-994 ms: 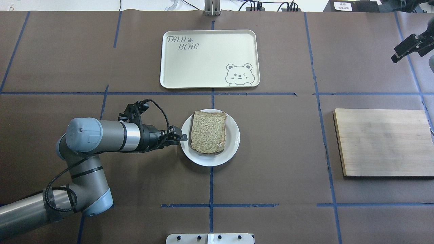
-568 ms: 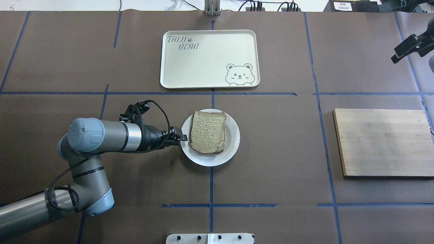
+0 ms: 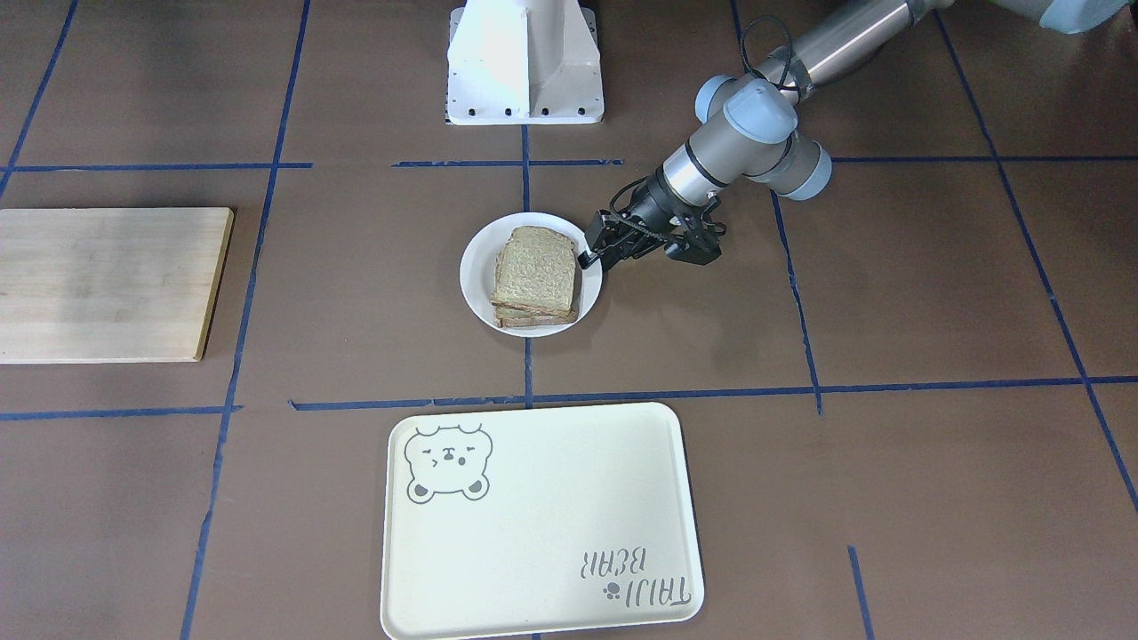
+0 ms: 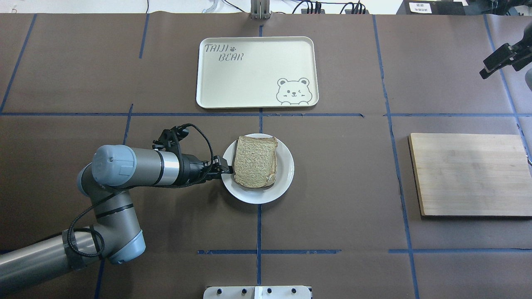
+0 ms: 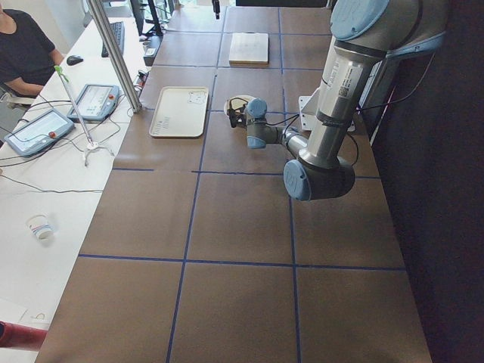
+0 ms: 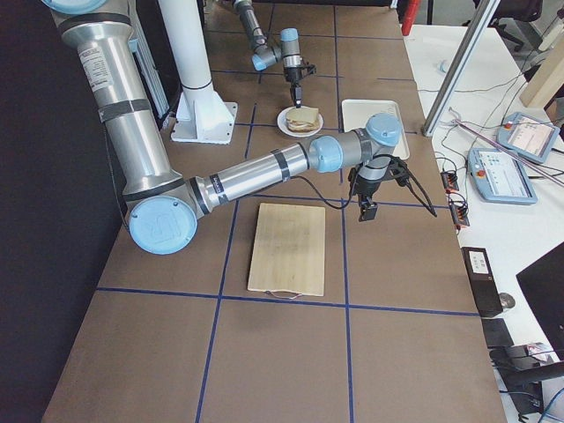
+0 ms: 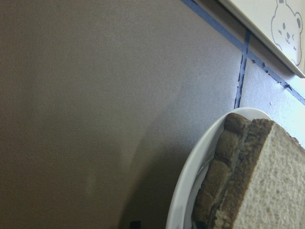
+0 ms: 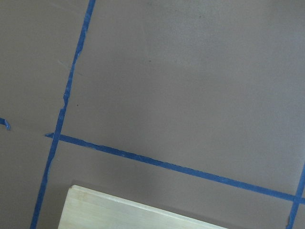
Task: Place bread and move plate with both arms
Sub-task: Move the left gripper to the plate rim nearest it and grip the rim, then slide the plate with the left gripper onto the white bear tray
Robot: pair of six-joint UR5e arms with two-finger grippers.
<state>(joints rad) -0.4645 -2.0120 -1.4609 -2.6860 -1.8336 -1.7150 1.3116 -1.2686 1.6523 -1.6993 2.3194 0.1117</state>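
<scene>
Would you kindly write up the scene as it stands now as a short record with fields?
bread: stacked slices, lying on the plate
plate: at table centre, on the bare table, not on the tray
left gripper: at the plate's rim on the robot's left side; the jaws are part open
right gripper: far right, apart from the plate
tray: beyond the plate, nothing on it
wooden board: right of the plate, nothing on it

"TAIJI BEAR" on the cream tray [image 4: 257,74]
</scene>
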